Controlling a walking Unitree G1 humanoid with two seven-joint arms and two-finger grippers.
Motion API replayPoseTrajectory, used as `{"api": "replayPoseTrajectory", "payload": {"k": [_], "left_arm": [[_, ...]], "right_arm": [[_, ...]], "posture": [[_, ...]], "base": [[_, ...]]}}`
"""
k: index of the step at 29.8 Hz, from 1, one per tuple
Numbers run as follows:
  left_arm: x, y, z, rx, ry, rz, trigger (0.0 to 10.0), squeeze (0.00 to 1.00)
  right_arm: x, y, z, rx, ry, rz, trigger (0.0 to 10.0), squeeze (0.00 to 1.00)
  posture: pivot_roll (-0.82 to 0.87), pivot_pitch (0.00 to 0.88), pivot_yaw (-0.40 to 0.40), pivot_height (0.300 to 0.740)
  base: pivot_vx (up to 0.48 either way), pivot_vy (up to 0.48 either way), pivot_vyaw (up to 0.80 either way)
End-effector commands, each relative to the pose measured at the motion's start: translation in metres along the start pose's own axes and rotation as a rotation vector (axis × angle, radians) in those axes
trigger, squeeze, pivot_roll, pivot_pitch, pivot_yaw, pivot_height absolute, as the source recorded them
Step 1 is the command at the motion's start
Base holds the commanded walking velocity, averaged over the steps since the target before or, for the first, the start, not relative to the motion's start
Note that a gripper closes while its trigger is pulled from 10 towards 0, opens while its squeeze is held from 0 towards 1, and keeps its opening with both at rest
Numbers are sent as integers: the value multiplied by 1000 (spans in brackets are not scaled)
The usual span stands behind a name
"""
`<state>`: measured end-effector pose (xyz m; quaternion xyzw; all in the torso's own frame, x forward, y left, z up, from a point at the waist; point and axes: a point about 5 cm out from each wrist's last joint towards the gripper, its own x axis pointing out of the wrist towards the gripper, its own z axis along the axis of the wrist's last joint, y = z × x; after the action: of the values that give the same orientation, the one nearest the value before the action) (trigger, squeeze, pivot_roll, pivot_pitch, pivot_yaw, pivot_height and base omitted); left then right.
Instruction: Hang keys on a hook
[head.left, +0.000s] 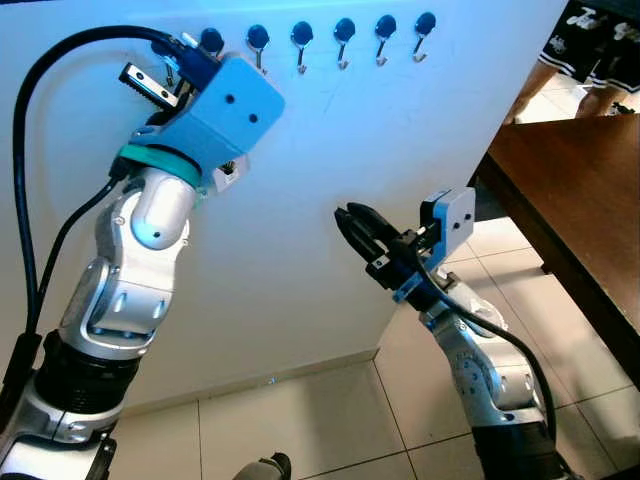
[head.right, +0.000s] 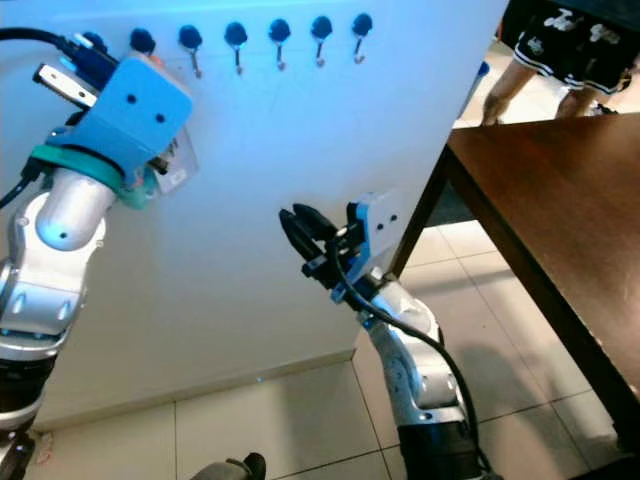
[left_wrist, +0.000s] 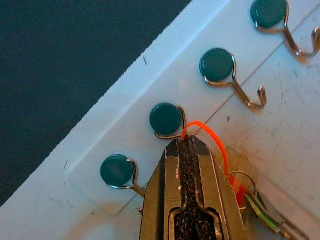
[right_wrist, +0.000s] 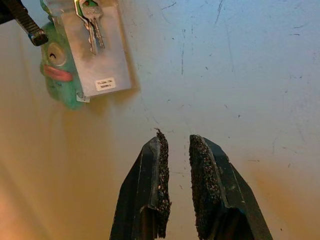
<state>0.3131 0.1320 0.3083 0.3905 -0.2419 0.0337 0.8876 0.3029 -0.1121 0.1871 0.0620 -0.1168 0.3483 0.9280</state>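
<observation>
Left wrist view: left gripper pinches keys' orange loop at hook; light, floppy, I hold the loop.

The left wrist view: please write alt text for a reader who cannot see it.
The left gripper, fingers shut on an orange loop with keys hanging from it, holds the loop just below a hook on a white board. Three more round-headed hooks run in the same row.
</observation>
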Motion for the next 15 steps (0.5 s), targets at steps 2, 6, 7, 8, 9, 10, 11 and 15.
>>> {"api": "replayPoseTrajectory", "payload": {"k": [2, 6, 7, 8, 9, 10, 11, 15], "left_arm": [[-1, -16, -7, 27, 37, -96, 10000, 0], [-3, -21, -12, 79, 56, -153, 10000, 0], [-3, -22, -13, 89, 58, -161, 10000, 0], [-3, -22, -14, 96, 60, -171, 10000, 0], [-3, -22, -15, 101, 62, -176, 10000, 0], [-3, -22, -15, 101, 62, -176, 10000, 0], [-3, -22, -15, 101, 62, -176, 10000, 0], [-4, -22, -15, 136, 46, -203, 10000, 0]], "right_arm": [[-2, 1, -4, 22, 9, -5, 10000, 0], [-2, 1, -4, 24, 8, -7, 10000, 0], [-2, 1, -4, 24, 8, -7, 10000, 0], [-2, 1, -4, 25, 8, -7, 10000, 0], [-2, 1, -4, 25, 9, -7, 10000, 0], [-2, 1, -4, 25, 9, -7, 10000, 0], [-2, 1, -4, 25, 9, -7, 10000, 0], [-2, 1, -4, 27, 9, -8, 10000, 0]], "posture": [[114, 0, 85, 740], [113, 0, 88, 740], [113, 0, 88, 740], [113, 0, 88, 740], [113, 0, 88, 740], [113, 0, 88, 740], [113, 0, 88, 740], [116, 0, 89, 740]], "base": [[0, 0, 0], [0, 0, 0], [0, 0, 0], [0, 0, 0], [0, 0, 0], [0, 0, 0], [0, 0, 0], [0, 0, 0]]}}
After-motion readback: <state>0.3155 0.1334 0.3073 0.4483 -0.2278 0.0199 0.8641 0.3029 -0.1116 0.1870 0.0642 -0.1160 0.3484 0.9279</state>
